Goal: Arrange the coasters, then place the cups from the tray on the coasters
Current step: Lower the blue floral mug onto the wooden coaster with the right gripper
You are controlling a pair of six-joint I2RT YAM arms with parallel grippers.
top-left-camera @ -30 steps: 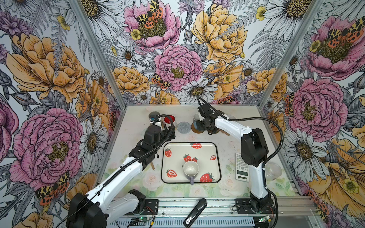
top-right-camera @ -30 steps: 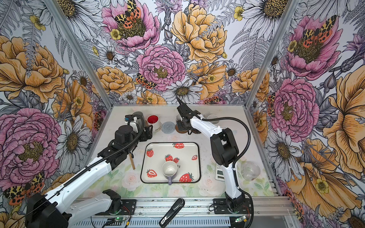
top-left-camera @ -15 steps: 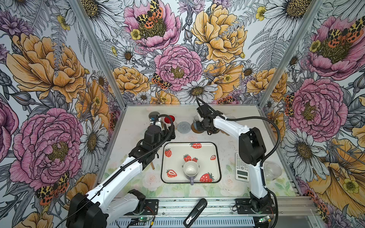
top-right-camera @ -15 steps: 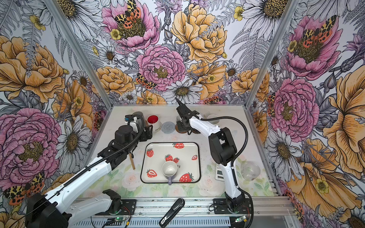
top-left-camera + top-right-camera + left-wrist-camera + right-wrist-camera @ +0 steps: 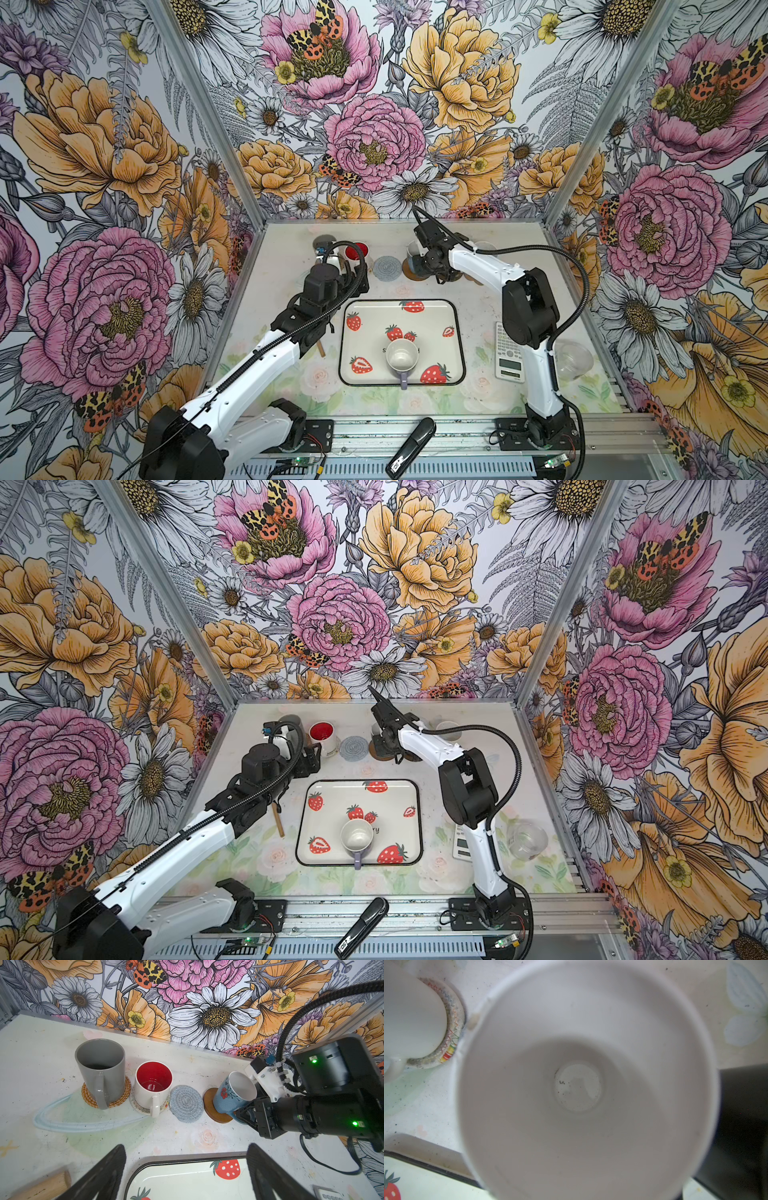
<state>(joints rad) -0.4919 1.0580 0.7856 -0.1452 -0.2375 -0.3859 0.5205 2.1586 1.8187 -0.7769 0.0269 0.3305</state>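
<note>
My right gripper (image 5: 247,1109) is shut on the blue mug (image 5: 228,1099), which tilts with its base on a brown disc coaster (image 5: 216,1109). The mug's white inside (image 5: 579,1084) fills the right wrist view. The grey-blue crochet coaster (image 5: 186,1103) beside it is bare. The grey mug (image 5: 101,1068) stands on the rattan coaster (image 5: 120,1101), the red-inside white mug (image 5: 153,1084) on the cream crochet coaster (image 5: 139,1108). My left gripper (image 5: 187,1159) hangs open over the far edge of the strawberry tray (image 5: 453,316); the lavender mug (image 5: 401,358) stands toward the tray's near side.
A white calculator (image 5: 509,351) and a clear glass jar (image 5: 573,359) lie right of the tray. A wooden stick (image 5: 321,349) lies at its left under my left arm. A black mug (image 5: 743,1126) stands close beside the blue one. The back wall is just behind the row.
My right arm has shifted slightly to the left with the blue mug in its grip. The left arm has not moved.
</note>
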